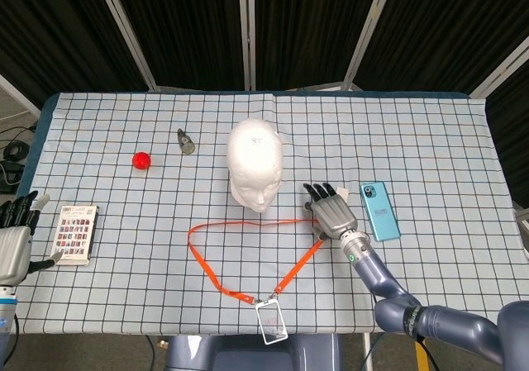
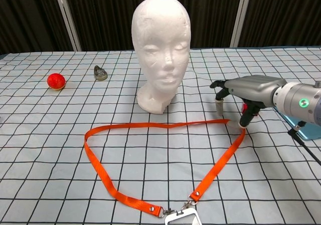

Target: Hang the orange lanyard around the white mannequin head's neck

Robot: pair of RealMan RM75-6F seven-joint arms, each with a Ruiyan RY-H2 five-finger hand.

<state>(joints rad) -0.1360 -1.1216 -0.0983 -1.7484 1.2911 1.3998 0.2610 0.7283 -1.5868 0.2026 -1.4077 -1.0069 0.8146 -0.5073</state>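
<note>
- Right hand [image 2: 249, 90] hovers at right of centre in the chest view, palm down, fingers [image 2: 219, 106] spread and pointing at the cloth, holding nothing.
- Orange lanyard [image 2: 165, 125] lies flat in a loop in front of the white mannequin head [image 2: 161, 49]; its right corner sits just under those fingertips.
- Left hand [image 1: 14, 243] waits at the lower-left edge, fingers apart, holding nothing.
</note>
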